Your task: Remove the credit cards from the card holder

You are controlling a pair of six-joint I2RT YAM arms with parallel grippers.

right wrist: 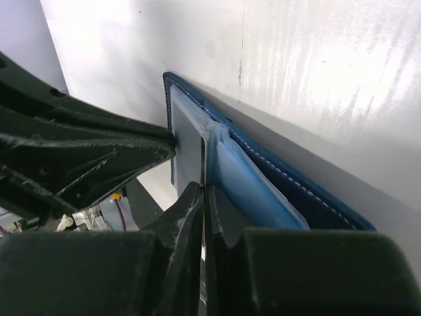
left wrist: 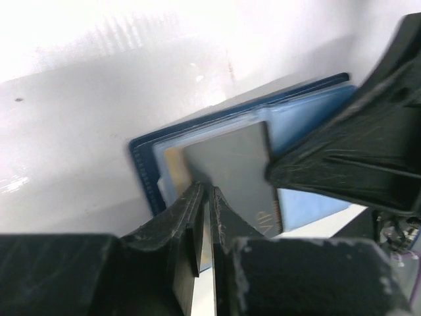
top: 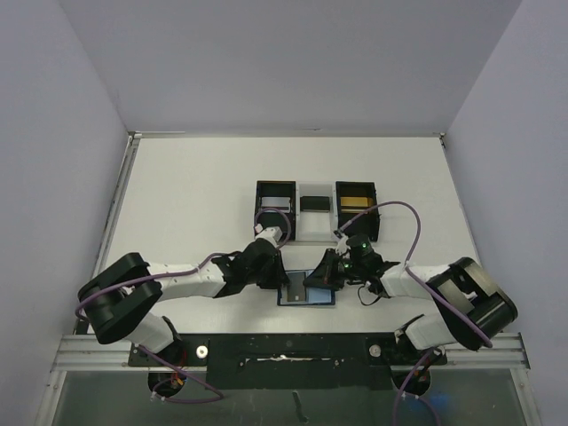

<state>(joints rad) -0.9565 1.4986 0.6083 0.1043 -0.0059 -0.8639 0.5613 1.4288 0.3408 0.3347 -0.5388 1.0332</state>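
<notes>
The dark blue card holder [top: 308,294] [left wrist: 141,158] [right wrist: 296,174] lies open on the white table between the two arms. A grey credit card [left wrist: 230,164] [right wrist: 186,148] marked VIP sticks partway out of its light blue pocket. A gold card [left wrist: 172,168] shows beside it in the pocket. My left gripper [top: 282,277] [left wrist: 209,189] is shut on the grey card's left edge. From the other side, my right gripper [top: 312,277] [right wrist: 205,191] is shut on the same card's edge by the centre fold. Each wrist view shows the other arm's fingers [left wrist: 329,164] [right wrist: 99,151] at the card.
Behind the card holder stand two black open-top boxes [top: 275,206] [top: 356,209] joined by a white tray [top: 313,229]. The left box holds a silver card, the right a gold one. A dark card lies on the tray. The arms' mounting rail [top: 284,351] runs along the near edge.
</notes>
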